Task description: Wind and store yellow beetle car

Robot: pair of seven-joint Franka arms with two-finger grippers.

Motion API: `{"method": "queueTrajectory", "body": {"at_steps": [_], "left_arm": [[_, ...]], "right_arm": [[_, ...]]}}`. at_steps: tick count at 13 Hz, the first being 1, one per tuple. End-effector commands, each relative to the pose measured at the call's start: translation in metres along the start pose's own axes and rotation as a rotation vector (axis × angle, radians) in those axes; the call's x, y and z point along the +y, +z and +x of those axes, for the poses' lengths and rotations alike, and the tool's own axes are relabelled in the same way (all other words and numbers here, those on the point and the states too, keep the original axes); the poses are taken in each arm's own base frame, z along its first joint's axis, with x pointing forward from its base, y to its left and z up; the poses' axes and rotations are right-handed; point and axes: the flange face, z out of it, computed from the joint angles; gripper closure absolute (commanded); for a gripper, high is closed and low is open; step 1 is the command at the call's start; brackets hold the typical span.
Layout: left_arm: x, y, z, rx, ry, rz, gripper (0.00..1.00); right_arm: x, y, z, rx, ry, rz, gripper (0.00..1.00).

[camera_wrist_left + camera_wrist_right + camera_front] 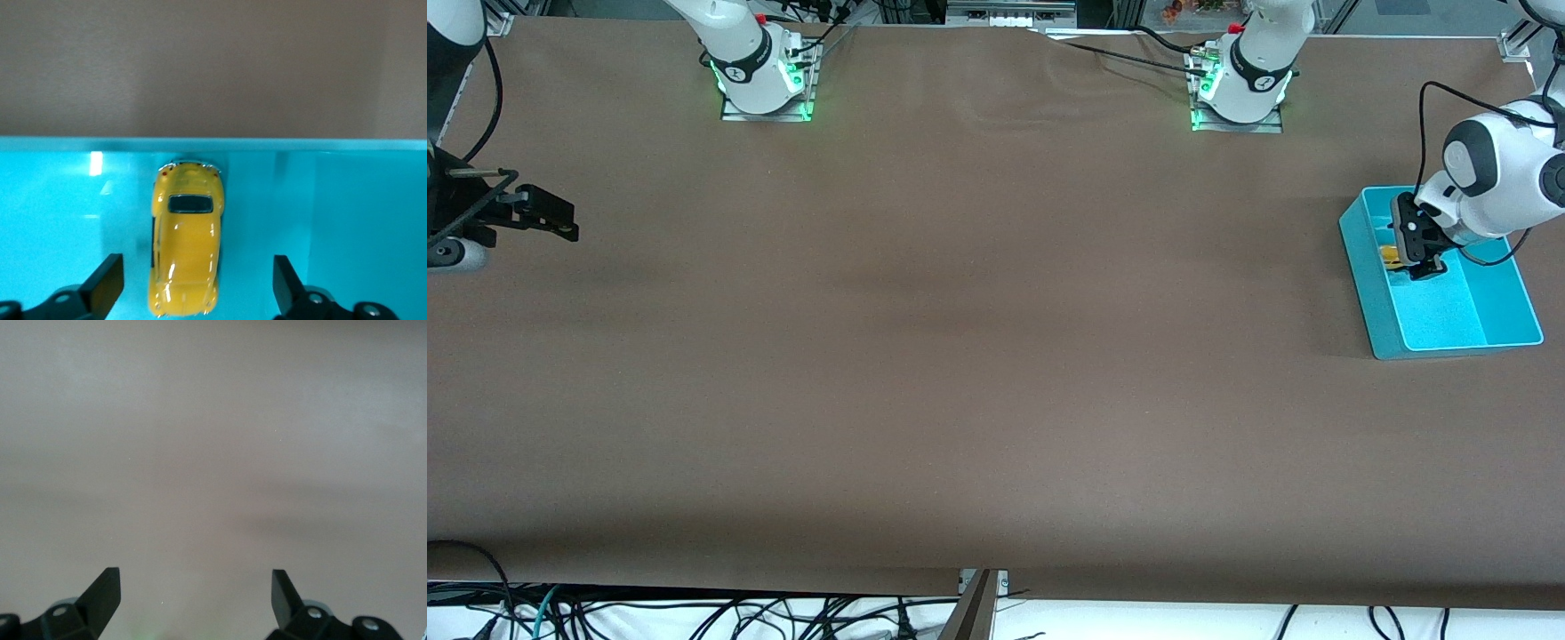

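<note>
Left gripper (199, 287) spread wide, fingers clear of small bright-yellow beetle-shaped toy car (186, 243) | car lies between them on teal plastic bin (347, 220) floor, long axis pointing away | your right gripper (195, 597) waits, spread, above bare table.

Lighting's pretty even and soft from overhead. The brown table cloth (960, 356) has dim bands across the middle and along the edge nearest the front camera. There's a white glare patch on the teal bin (97, 163) wall, shiny highlights on the yellow beetle car (185, 247), and green LEDs glowing at the arm bases.
</note>
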Motion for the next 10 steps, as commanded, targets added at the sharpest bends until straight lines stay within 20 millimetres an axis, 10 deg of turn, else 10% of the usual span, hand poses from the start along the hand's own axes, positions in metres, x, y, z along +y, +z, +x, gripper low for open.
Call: {"method": "queueTrajectory", "body": {"at_steps": [1,5,10], "left_arm": [[-0.014,-0.058,-0.006,-0.06,0.016,0.1,0.0],[-0.059,-0.191,0.033,-0.017,0.022,0.101,0.0],[-0.064,-0.289,0.101,0.056,-0.384,0.198,0.0]], "right_arm": [[-0.002,-0.006,-0.009,-0.001,0.003,-0.015,0.0],[-0.003,-0.006,-0.009,-0.003,0.004,-0.013,0.0],[-0.004,-0.008,-0.01,0.001,-0.001,-0.007,0.0]]}}
